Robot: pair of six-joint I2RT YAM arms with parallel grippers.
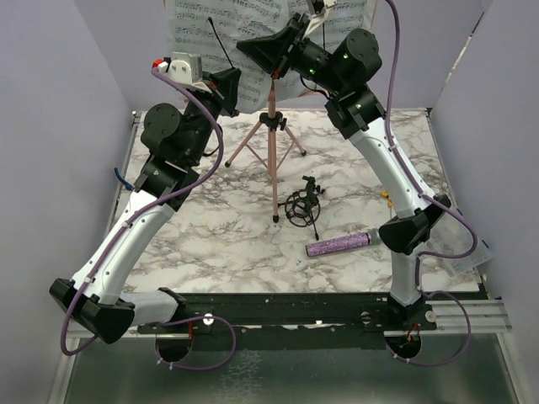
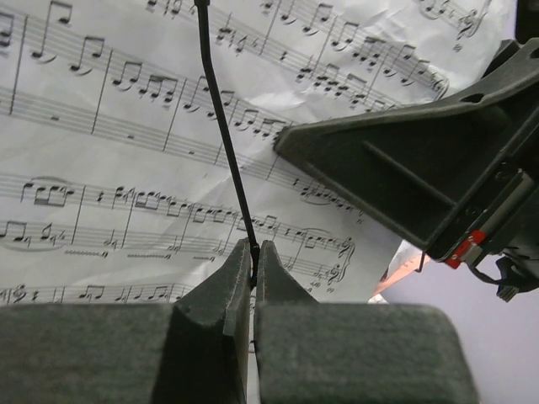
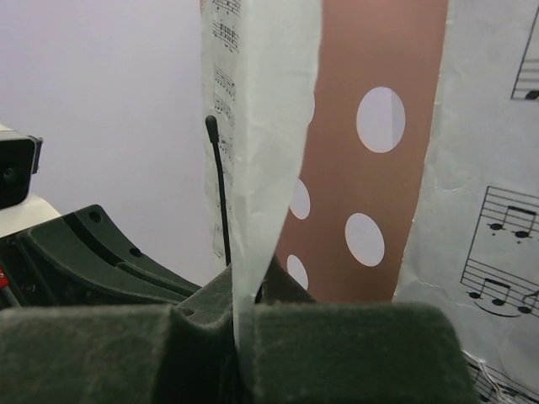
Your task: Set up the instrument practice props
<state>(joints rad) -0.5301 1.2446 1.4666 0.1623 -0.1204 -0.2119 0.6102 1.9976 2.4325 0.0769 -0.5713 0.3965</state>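
The pink music stand [image 1: 271, 139] stands on its tripod legs at the back middle of the table. White sheet-music pages [image 1: 219, 17] rest against its perforated pink desk [image 3: 375, 168]. My left gripper [image 2: 253, 250] is shut on the thin black page-holder wire [image 2: 221, 118] in front of the pages [image 2: 109, 168]. My right gripper [image 3: 244, 290] is shut on the edge of one white page [image 3: 261, 126]. From above, the left gripper [image 1: 232, 76] and right gripper [image 1: 246, 44] are close together at the stand's top. The purple microphone [image 1: 338, 245] and black shock-mount [image 1: 303, 204] lie on the table.
The marble tabletop [image 1: 219, 227] is bounded by lilac walls on three sides. A small yellow object [image 1: 384, 199] shows beside the right arm. A bit of blue [image 1: 121, 178] shows at the left edge. The right gripper's body [image 2: 421, 168] is close to my left fingers.
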